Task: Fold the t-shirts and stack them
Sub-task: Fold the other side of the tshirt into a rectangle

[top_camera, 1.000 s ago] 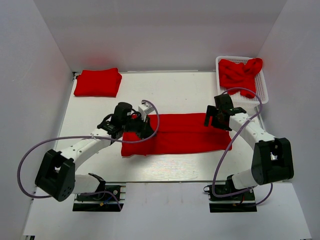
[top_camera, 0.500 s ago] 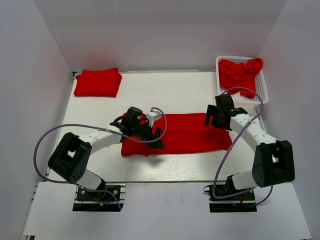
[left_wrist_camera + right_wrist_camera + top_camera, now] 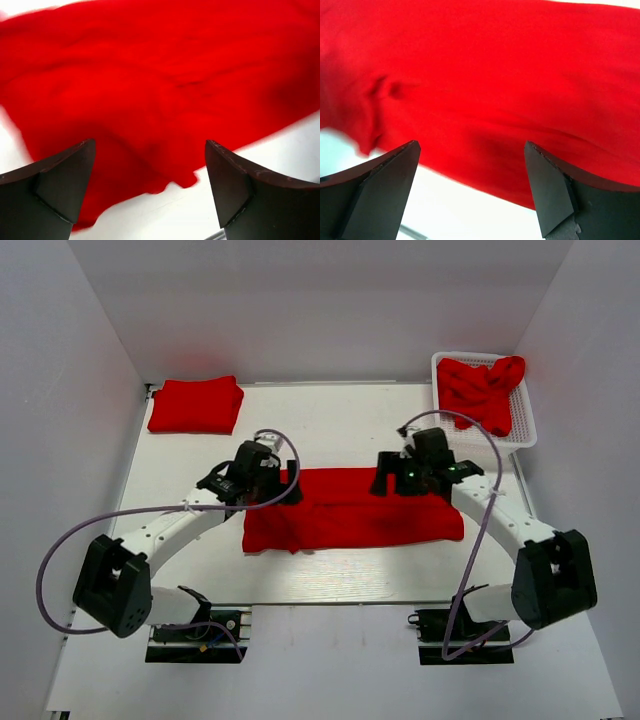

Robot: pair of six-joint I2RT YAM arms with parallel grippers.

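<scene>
Long red shirt (image 3: 350, 512) lies half-folded, a flat band across the worktop (image 3: 340, 425). Left hand (image 3: 150, 145) spread wide, empty, above it; right hand (image 3: 470, 145) likewise. One folded shirt (image 3: 195, 405) sits far-left, and crumpled shirts (image 3: 480, 385) fill the basket (image 3: 527, 430), so plenty remains.

A plain bright red t-shirt (image 3: 350, 510) lies on a white table (image 3: 340, 425). A second t-shirt (image 3: 195, 405) is the same plain red. More red fabric (image 3: 480, 385) fills a white mesh basket (image 3: 515, 435). White-and-black robot arms (image 3: 165, 530) trail pale purple cables (image 3: 39, 580).
</scene>
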